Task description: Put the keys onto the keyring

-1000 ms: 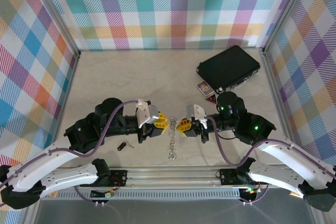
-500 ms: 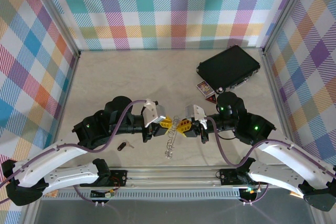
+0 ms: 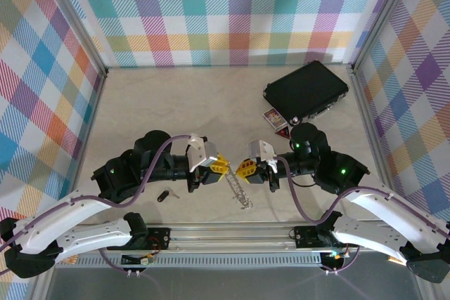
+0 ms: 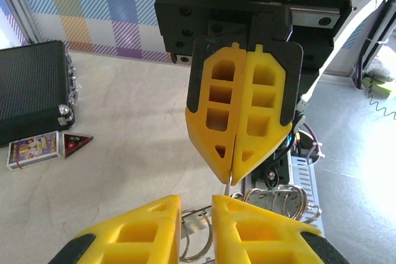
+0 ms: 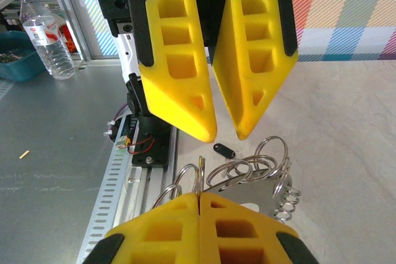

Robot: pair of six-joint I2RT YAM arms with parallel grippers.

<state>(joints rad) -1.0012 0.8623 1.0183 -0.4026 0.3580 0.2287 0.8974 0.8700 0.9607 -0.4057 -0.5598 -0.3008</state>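
We find the tabletop [image 3: 162,100] free at far left — the black case [image 3: 306,91] and card box [image 3: 274,119] crowd the right, the keyring [image 3: 239,189] dangles centre-front.

Silvery keyring [image 3: 238,187], black case [image 3: 306,90], yellow jaws (rainbow-plaid walls [image 3: 232,12])

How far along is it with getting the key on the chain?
Done: the right gripper is shut on the chain, which dangles from it. In hand: the left gripper, slightly open, faces it. Left: the key lies on the table, not yet picked up.
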